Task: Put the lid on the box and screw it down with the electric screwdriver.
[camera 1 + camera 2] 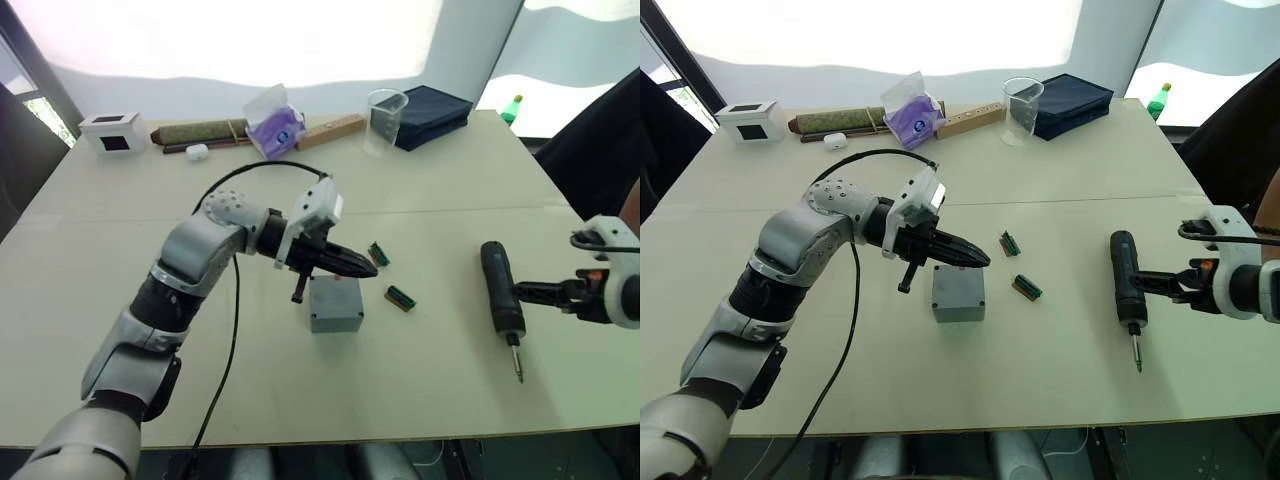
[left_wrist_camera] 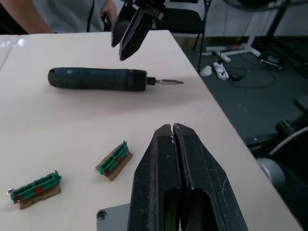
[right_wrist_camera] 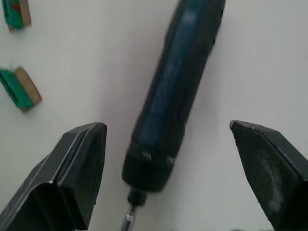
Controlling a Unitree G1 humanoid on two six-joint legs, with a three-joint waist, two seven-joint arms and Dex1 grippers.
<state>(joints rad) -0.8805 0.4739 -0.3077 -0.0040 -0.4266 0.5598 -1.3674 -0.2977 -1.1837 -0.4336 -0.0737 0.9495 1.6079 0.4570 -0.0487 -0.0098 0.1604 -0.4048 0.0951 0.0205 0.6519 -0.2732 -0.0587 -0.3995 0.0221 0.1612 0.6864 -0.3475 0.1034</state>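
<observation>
Nearby, electric screwdriver [image 1: 501, 292] lies unobstructed.

You are looking down from two head-mounted eyes over the table [image 1: 450, 400], both sharing the whole tabletop, while each wrist camera is peering close along its own fingers, both catching the electric screwdriver [image 2: 96, 79] and two green connectors [image 2: 114, 159].

A pale table [image 1: 420, 400] carries the grey box [image 1: 335, 304], electric screwdriver [image 1: 502, 298], two green connector pieces [image 1: 400, 298], perhaps terminal blocks.
</observation>
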